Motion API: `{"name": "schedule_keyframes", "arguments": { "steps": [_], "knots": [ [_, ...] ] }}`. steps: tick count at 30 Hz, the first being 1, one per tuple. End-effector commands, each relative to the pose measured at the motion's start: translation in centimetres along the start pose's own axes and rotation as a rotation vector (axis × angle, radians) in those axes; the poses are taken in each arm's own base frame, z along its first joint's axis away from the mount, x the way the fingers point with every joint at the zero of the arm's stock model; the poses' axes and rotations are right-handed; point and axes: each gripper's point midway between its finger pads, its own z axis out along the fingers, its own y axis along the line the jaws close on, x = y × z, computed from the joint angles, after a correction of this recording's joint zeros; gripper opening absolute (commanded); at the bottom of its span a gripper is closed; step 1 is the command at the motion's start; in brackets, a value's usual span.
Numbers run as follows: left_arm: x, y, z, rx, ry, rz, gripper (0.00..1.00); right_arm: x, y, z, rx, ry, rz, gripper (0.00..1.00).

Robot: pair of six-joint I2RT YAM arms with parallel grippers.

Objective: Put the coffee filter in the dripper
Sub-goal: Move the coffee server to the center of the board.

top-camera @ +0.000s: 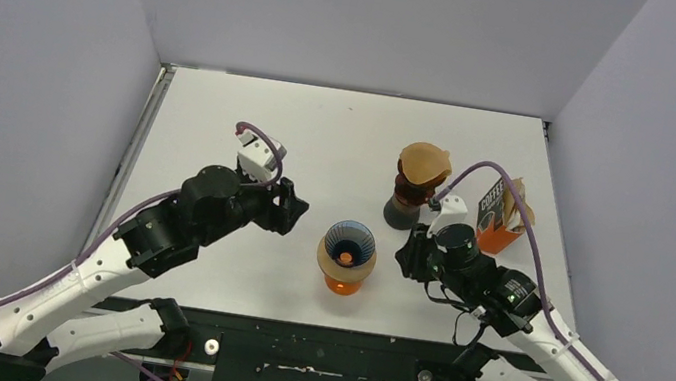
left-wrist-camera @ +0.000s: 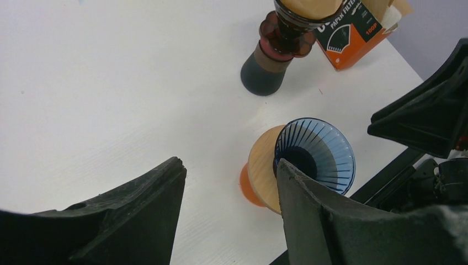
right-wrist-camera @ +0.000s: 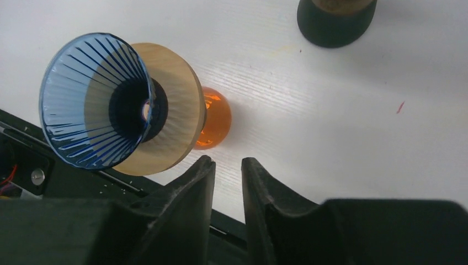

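Currently, the blue glass dripper [top-camera: 349, 248] is positioned at the near middle of the white worktop [top-camera: 224, 113]. It is seated in a round wooden collar on an orange base [right-wrist-camera: 215, 118]. Its ribbed inner wall is exposed down to the central hole.

The coffee filter [top-camera: 424, 163], a brown paper cone, is located on top of a dark stand [top-camera: 402, 210] at the far right, well apart from the dripper. Just to the right of the stand, an orange box [top-camera: 499, 225] is set upright, with further paper filters [top-camera: 516, 209] showing at its open top.

The left gripper [top-camera: 295, 212] is held above the worktop to the left of the dripper. In the left wrist view its fingers [left-wrist-camera: 138, 210] are spread wide, and nothing is held between them. The dripper is seen just past the right-hand finger.

The right gripper [top-camera: 405, 253] is held to the right of the dripper and near the stand. In the right wrist view its fingers [right-wrist-camera: 187, 204] are drawn close together, with a narrow gap left between them through which bare worktop is seen. Nothing is gripped. The orange base lies just beyond the fingertips.

Both grippers are pointed inward, toward the dripper between them.
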Motion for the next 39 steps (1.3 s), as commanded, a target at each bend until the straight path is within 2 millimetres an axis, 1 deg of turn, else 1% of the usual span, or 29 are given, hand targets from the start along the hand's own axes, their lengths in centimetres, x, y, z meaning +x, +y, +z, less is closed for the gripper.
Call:
{"name": "schedule_keyframes", "arguments": {
  "steps": [1,3,4,7,13,16,18,21,27,30,31,35,39],
  "knots": [
    [-2.5,0.3,-0.4,-0.012,-0.126,-0.018,0.59,1.9,0.0,0.0,-0.018,0.029,0.095,0.21],
    [-2.3,0.4,-0.5,-0.015,-0.123,-0.015,0.6,2.9,0.1,0.2,-0.03,0.05,0.129,0.04],
    [-2.2,0.5,-0.5,-0.018,-0.119,-0.014,0.6,3.6,0.2,0.3,-0.044,0.067,0.144,0.0],
    [-2.3,0.6,-0.8,-0.02,-0.118,-0.007,0.6,5.3,0.8,0.8,-0.085,0.108,0.193,0.0],
    [-2.8,0.7,-1.5,-0.019,-0.139,0.0,0.6,7.9,2.3,1.9,-0.176,0.164,0.301,0.0],
    [-2.6,1.0,-1.6,-0.026,-0.151,0.002,0.6,8.5,2.6,2.2,-0.198,0.171,0.35,0.0],
    [-2.4,1.1,-1.6,-0.026,-0.16,0.002,0.61,9.3,3.2,2.6,-0.237,0.188,0.393,0.0],
    [-2.3,1.1,-1.6,-0.023,-0.16,0.004,0.61,9.7,4.1,2.9,-0.295,0.19,0.457,0.0],
    [-2.0,1.0,-1.8,-0.011,-0.157,-0.001,0.61,11.5,5.8,4.1,-0.415,0.22,0.621,0.0],
    [-2.1,1.1,-2.1,-0.016,-0.166,-0.003,0.61,11.6,6.2,4.6,-0.457,0.212,0.68,0.0],
    [-2.1,1.1,-2.1,-0.014,-0.168,-0.003,0.61,11.4,6.5,4.7,-0.479,0.198,0.699,0.0],
    [-1.9,0.8,-2.2,0.005,-0.164,-0.006,0.62,11.5,7.1,5.3,-0.525,0.186,0.759,0.0],
    [-1.7,0.8,-2.3,0.01,-0.159,-0.006,0.62,11.7,7.6,6.0,-0.535,0.184,0.796,0.0]
  ]
}}
